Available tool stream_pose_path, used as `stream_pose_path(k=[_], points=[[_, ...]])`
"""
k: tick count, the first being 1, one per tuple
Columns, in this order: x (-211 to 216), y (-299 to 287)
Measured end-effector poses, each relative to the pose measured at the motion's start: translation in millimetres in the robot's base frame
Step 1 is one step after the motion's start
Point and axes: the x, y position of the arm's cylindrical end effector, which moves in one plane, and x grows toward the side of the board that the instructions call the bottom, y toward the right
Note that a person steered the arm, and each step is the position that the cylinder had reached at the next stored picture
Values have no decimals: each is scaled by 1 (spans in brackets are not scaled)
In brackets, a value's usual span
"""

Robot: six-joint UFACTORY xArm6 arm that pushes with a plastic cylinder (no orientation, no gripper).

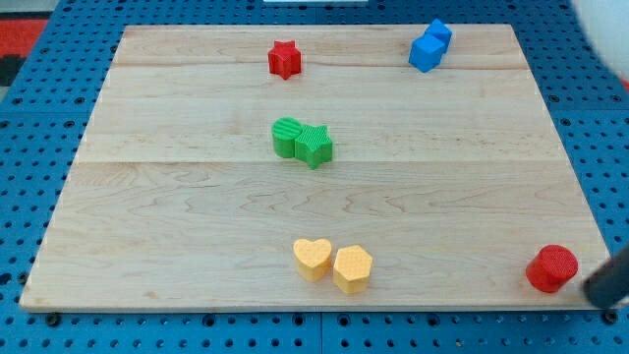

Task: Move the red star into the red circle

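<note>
yellow heart (pixel 313 259) sits near. red star (pixel 284 59) remains well apart from red circle (pixel 551 268), so everything's left; my tip (pixel 596 290) beside the circle; no end effector, state untellable.

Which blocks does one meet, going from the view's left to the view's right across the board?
Red star → green pair, touching: rounded green block, then green star → yellow heart → yellow hexagon → two touching blue blocks → red circle → my tip.
</note>
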Motion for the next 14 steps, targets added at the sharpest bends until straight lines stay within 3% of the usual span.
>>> stream_pose_path(k=[1,2,3,4,5,6,8,9,10,11,13,14], points=[[-39,-36],[-39,-39],[-66,13],[-166,18],[-234,-46],[-269,-142],[-365,-231],[-390,-280],[-353,-306],[-306,-283],[-316,-362],[-286,-346]])
